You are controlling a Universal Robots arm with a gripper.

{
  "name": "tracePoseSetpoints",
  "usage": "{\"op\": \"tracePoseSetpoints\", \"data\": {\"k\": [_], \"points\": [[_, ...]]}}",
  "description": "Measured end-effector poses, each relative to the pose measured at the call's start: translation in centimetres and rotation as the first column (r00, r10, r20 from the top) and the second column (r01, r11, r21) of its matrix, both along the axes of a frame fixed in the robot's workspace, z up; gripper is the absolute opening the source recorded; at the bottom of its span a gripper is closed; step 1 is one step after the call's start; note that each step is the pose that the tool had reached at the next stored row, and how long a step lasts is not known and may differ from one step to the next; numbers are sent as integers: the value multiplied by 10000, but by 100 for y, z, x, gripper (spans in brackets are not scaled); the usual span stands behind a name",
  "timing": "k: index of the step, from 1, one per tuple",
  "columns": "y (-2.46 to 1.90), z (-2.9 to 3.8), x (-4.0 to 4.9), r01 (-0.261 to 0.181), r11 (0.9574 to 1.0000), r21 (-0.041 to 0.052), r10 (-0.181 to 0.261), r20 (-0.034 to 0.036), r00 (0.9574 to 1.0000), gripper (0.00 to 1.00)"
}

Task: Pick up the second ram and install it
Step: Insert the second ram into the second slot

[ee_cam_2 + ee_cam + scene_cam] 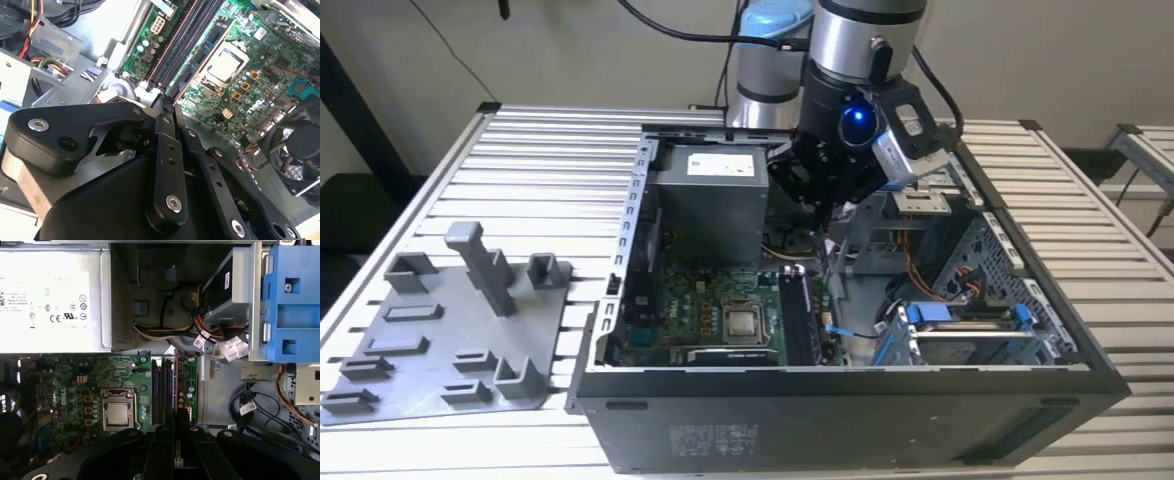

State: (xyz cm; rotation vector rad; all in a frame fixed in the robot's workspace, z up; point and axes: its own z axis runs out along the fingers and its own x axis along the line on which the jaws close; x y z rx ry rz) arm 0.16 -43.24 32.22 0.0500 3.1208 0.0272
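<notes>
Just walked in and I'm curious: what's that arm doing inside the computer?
A robot arm has reached into an open desktop computer case lying on a slatted table. Its tool hovers over the motherboard's memory slots, beside the processor socket, with its fingers drawn close together. A grey fixture tray sits on the exterior view's left.

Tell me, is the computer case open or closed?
The computer case is open: no side panel covers it, and the exterior view shows the motherboard and power supply inside.

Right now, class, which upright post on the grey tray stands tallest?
The slanting post with the cross-piece on top, toward the grey tray's far edge; it rises well above the squat blocks around it.
</notes>
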Motion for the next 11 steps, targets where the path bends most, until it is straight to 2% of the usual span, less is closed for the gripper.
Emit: {"op": "tracePoseSetpoints", "data": {"k": [4,7,11], "points": [[0,-65,0,-1,10000,-43,1,0,10000,14],[-4,-90,0,1,10000,-47,-1,7,10000,14],[-32,-118,-20,-19,10000,-47,19,23,10000,14]]}}
